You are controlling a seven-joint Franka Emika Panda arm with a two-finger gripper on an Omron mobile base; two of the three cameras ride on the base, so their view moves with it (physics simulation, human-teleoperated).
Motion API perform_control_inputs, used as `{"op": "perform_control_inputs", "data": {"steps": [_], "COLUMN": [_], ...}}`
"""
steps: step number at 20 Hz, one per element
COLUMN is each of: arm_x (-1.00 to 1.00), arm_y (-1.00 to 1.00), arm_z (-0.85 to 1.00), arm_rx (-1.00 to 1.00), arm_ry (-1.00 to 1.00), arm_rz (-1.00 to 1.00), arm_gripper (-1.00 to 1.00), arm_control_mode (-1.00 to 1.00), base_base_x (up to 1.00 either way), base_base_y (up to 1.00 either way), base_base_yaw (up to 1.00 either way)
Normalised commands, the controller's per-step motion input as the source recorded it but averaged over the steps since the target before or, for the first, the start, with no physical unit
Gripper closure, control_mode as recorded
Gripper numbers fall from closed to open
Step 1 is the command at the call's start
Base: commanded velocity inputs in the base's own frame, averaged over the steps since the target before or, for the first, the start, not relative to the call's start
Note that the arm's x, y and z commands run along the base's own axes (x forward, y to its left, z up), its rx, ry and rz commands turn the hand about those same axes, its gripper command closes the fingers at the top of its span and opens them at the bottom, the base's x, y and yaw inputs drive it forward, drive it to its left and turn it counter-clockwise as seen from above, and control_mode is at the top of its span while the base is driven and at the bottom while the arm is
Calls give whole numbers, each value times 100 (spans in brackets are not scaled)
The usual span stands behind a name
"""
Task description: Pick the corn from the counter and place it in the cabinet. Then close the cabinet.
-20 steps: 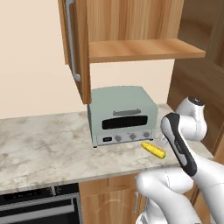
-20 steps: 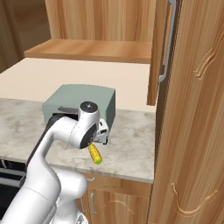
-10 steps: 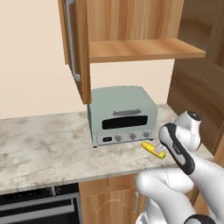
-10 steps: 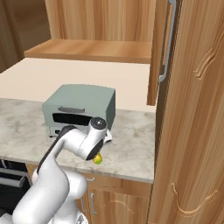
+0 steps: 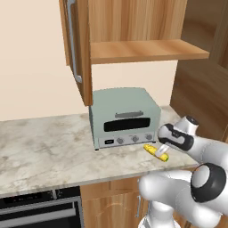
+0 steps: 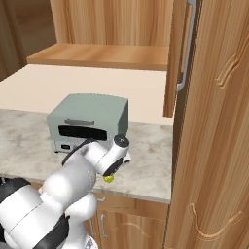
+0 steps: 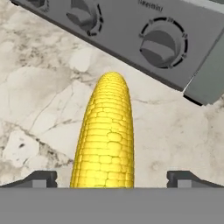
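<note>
Marbled counter (image 5: pixel 49 147) carries the toaster oven (image 5: pixel 124 116), and just in front of its knobs lies the corn (image 7: pixel 106 140), lengthwise between the spread fingertips (image 7: pixel 41 179) of the gripper (image 7: pixel 112 178), which hangs low over it, touching nothing
</note>
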Motion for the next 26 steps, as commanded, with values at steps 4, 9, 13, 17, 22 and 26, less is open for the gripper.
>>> {"op": "perform_control_inputs", "data": {"steps": [4,9,13,17,22,26], "arm_x": [31,14,-4,-78,-60,-26], "arm_y": [0,0,4,11,17,22], "arm_z": [-32,-41,-56,-59,-22,82], "arm_rx": [5,4,1,0,0,-2], "arm_ry": [15,4,-4,-43,-36,-22], "arm_rz": [0,0,0,-4,-10,-11], "arm_gripper": [-100,-100,100,100,100,100], "arm_control_mode": [-100,-100,-100,-100,-100,-100], "base_base_x": [0,0,0,0,0,0], "base_base_y": [0,0,0,0,0,0], "base_base_yaw": [0,0,0,0,0,0]}}
